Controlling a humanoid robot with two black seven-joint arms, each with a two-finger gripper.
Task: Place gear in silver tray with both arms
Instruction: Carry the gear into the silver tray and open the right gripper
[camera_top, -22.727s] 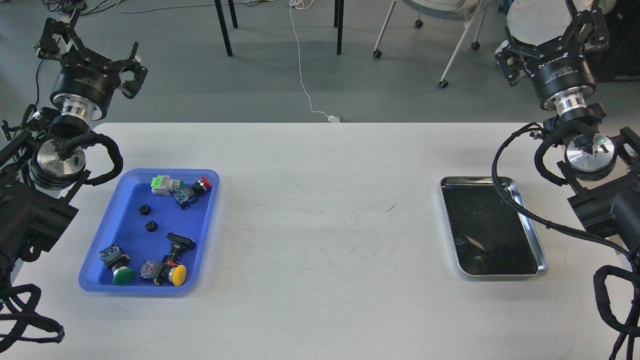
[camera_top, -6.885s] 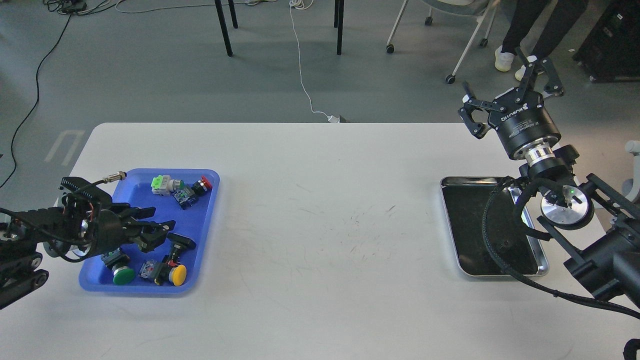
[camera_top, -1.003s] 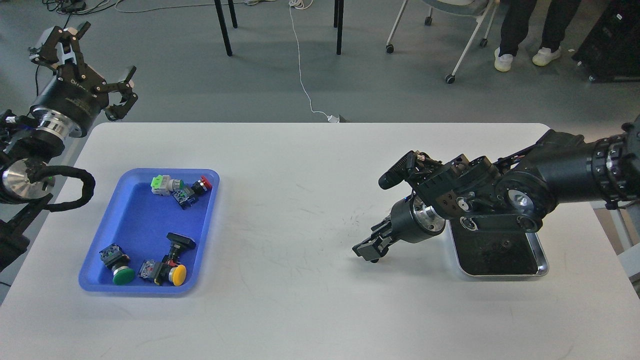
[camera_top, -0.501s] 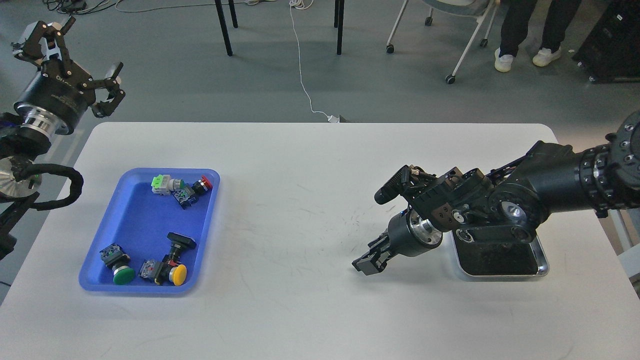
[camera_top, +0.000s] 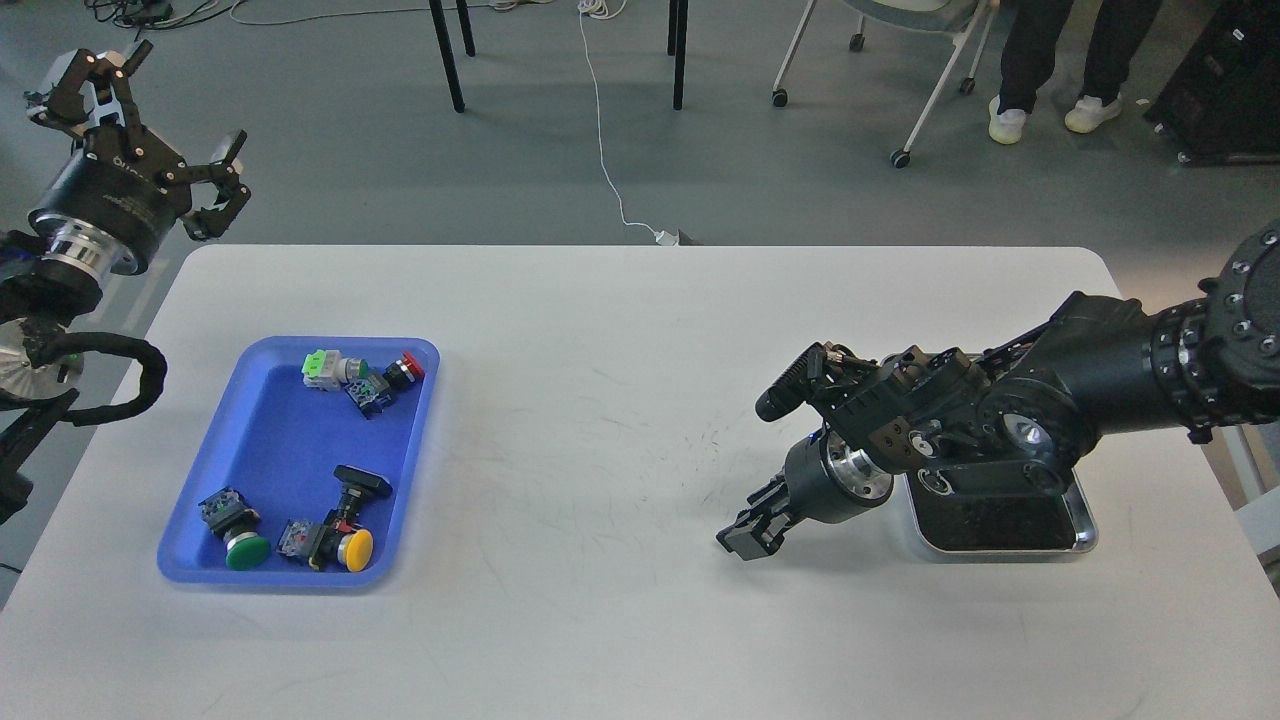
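The silver tray (camera_top: 1086, 528) lies at the table's right; my right arm covers most of it, and only its near end with the dark bottom shows. My right gripper (camera_top: 745, 537) hangs low over the table, just left of the tray. Its fingers are drawn together on a small dark thing that looks like the gear, hard to tell from the black fingers. My left gripper (camera_top: 150, 120) is open and empty, raised beyond the table's far left corner. No gear shows in the blue tray (camera_top: 270, 430).
The blue tray holds several push-button switches: a green and red pair (camera_top: 360, 375) at its far end, and green (camera_top: 245, 550) and yellow (camera_top: 355, 548) ones at its near end. Chair legs and a person's feet are on the floor beyond the table.
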